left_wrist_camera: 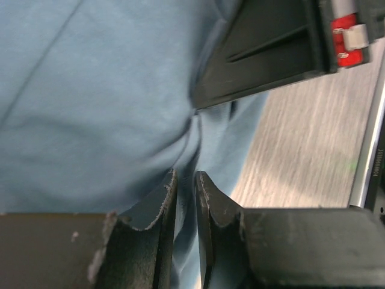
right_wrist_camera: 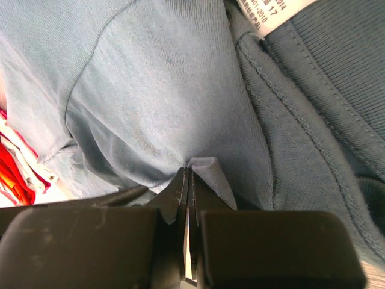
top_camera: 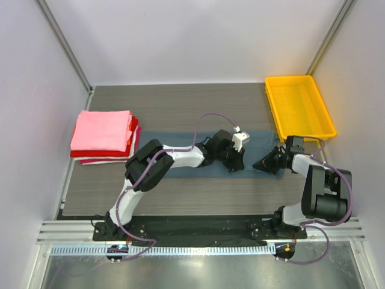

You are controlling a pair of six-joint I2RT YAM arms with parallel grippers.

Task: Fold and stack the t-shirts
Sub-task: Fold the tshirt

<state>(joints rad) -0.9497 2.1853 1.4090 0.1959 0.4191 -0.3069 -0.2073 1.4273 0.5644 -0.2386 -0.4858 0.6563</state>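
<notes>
Across the desk (top_camera: 180, 105) lies a blue-grey t-shirt (top_camera: 171, 138), left and right jaws each clamped on its cloth, seemingly to fold it.

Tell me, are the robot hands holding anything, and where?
Both pinch the blue-grey t-shirt: the right gripper a fold near its collar, the left gripper a bunched edge.
</notes>
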